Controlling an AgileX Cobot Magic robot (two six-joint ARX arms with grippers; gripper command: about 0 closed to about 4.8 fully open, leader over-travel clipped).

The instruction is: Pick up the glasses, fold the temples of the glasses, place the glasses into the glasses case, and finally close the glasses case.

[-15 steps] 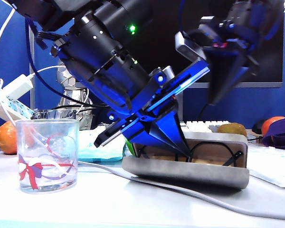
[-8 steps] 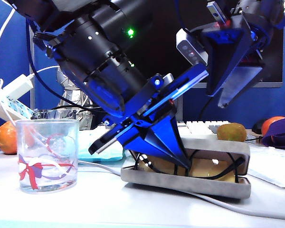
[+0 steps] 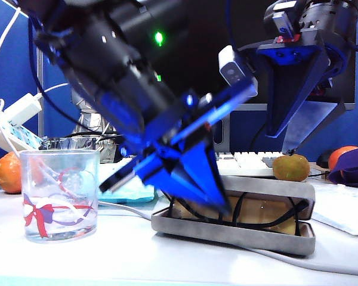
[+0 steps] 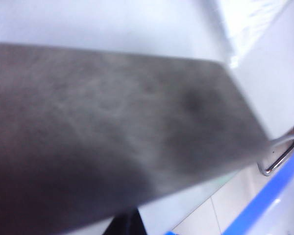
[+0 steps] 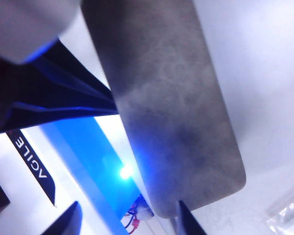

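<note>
The grey glasses case [image 3: 268, 187] lies on the white table with its lid partly lowered. In the gap, against the beige lining, show the black rims of the glasses [image 3: 268, 220]. I cannot tell the temples from the frame. My left gripper [image 3: 219, 205] is shut, its blue tip reaching down into the gap at the case's left half. In the left wrist view the grey lid [image 4: 112, 122] fills the picture above the dark tip of the left gripper [image 4: 130, 223]. My right gripper [image 3: 278, 143] hangs open above the case's right part, holding nothing. In the right wrist view the right gripper [image 5: 127, 223] stands apart from the lid [image 5: 171, 98].
A clear ribbon-printed tumbler [image 3: 59, 193] stands at the front left. A pale blue packet [image 3: 125, 185] lies behind it. Oranges [image 3: 6, 173] [image 3: 291, 167], a keyboard [image 3: 250, 159] and a power strip [image 3: 12, 122] line the back. A white cable [image 3: 286, 256] runs under the case.
The right gripper has opened and turned above the case. The left arm has tipped more steeply. The case now rests flatter, with a wider gap over the glasses.
</note>
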